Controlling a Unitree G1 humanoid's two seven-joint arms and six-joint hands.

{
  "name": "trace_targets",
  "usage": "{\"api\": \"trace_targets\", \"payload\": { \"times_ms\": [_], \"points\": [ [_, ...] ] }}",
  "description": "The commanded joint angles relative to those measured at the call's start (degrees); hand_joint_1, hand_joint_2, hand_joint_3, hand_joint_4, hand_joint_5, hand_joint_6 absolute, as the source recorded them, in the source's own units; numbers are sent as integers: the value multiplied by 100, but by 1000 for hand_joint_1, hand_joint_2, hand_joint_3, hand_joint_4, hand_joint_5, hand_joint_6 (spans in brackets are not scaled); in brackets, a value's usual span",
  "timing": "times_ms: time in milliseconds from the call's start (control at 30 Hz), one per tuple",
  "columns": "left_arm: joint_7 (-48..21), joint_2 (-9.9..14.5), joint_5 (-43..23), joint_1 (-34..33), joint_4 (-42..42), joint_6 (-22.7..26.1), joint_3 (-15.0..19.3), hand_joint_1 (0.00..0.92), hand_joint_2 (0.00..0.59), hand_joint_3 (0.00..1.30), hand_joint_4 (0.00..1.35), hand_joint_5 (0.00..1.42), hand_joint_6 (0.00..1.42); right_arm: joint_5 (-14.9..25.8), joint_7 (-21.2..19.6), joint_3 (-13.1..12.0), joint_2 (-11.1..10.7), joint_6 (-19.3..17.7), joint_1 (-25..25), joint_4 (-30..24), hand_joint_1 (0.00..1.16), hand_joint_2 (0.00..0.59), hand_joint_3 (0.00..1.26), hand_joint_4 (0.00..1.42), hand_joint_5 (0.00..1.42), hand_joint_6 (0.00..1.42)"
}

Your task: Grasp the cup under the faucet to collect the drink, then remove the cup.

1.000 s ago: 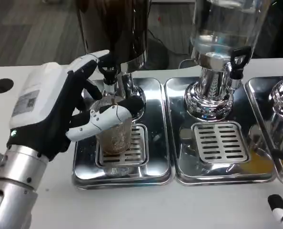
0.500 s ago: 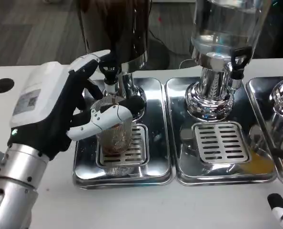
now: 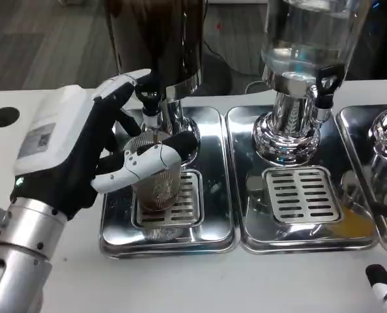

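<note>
Cup: the ribbed clear glass cup stands on the slotted metal grate of the left steel drip tray, directly below the black faucet.
Left hand: the left hand wraps the cup from the left side.
Dark drink dispenser: behind the cup, at the back of the left tray.
Clear dispenser: right of the dark one, on the middle steel drip tray.
Right hand: the right hand lies at the near right edge of the white table, well apart from the trays' grates.

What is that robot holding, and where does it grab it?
Its left hand holds the ribbed glass cup around its side wall, under the dark dispenser's faucet.
</note>
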Motion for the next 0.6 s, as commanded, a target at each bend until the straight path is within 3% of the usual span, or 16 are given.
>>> {"api": "trace_targets", "payload": {
  "times_ms": [33, 600],
  "points": [
    [-257, 83, 24, 231, 160, 92, -102, 0, 25, 290, 213, 613, 910, 1, -15, 12, -20, -26, 44, -56, 407, 365, 118, 0, 0, 0],
    [-193, 64, -22, 227, 125, 70, 17, 0, 25, 270, 199, 613, 914, -6, -6, 20, -42, -19, 52, -67, 407, 365, 118, 0, 0, 0]
  ]
}}
